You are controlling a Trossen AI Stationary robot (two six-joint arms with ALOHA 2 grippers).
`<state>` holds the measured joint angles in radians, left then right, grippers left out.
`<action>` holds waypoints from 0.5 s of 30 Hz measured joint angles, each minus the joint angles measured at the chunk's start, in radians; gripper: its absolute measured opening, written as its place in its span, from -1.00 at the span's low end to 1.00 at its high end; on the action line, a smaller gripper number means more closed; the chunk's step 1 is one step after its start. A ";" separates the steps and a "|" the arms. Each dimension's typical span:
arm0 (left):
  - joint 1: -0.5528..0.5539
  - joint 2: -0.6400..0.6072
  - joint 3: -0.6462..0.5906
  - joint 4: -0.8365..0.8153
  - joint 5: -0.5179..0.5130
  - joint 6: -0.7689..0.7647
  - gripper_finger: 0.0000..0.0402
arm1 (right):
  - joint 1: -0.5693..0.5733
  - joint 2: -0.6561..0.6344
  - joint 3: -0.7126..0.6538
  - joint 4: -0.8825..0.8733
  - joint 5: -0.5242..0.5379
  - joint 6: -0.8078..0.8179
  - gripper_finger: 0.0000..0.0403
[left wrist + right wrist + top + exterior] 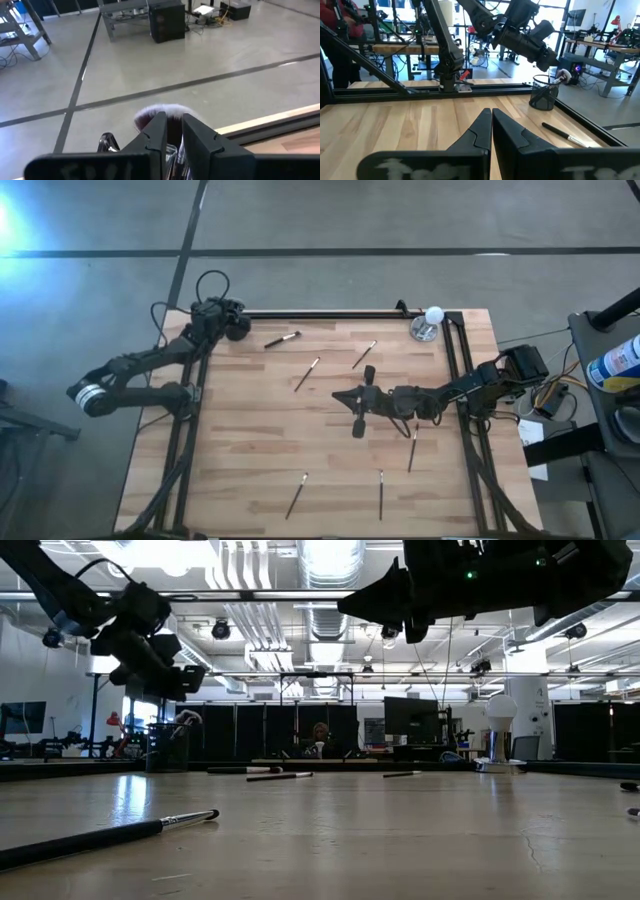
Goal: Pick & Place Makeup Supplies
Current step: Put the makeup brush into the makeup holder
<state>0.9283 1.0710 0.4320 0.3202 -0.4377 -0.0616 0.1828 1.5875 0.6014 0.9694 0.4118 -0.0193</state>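
Note:
Several thin dark makeup brushes lie flat on the wooden table: [283, 339], [307, 374], [364, 354], [412, 450], [296, 496], [380, 492]. A fluffy-headed brush [186, 720] stands in the black mesh cup [165, 748] at the far left corner, its head above the rim. My left gripper [174, 122] hovers just above that cup with its fingers a little apart. In its wrist view the brush's ferrule [172, 150] and fluffy head [160, 111] show in line with the gap. My right gripper [338, 393] is shut and empty, raised over the table's middle.
A white ball on a silver base [432, 320] stands at the far right corner. A black rail [330, 314] runs along the far edge, and frame bars line both sides. One brush [110, 835] lies close to the near edge. A person sits in the room beyond.

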 joint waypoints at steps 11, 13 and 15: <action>-0.027 -0.101 0.085 -0.224 0.157 -0.019 -0.72 | 0.000 0.000 0.000 0.000 0.007 -0.007 -0.96; -0.055 -0.135 0.090 -0.256 0.160 -0.019 -0.73 | 0.000 0.000 0.000 0.000 0.009 -0.008 -0.96; -0.091 -0.170 0.090 -0.279 0.165 -0.018 -0.76 | 0.000 0.000 -0.001 -0.002 0.010 -0.007 -0.96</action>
<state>0.8371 0.9012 0.5225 0.0413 -0.2723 -0.0799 0.1829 1.5875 0.6006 0.9675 0.4217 -0.0265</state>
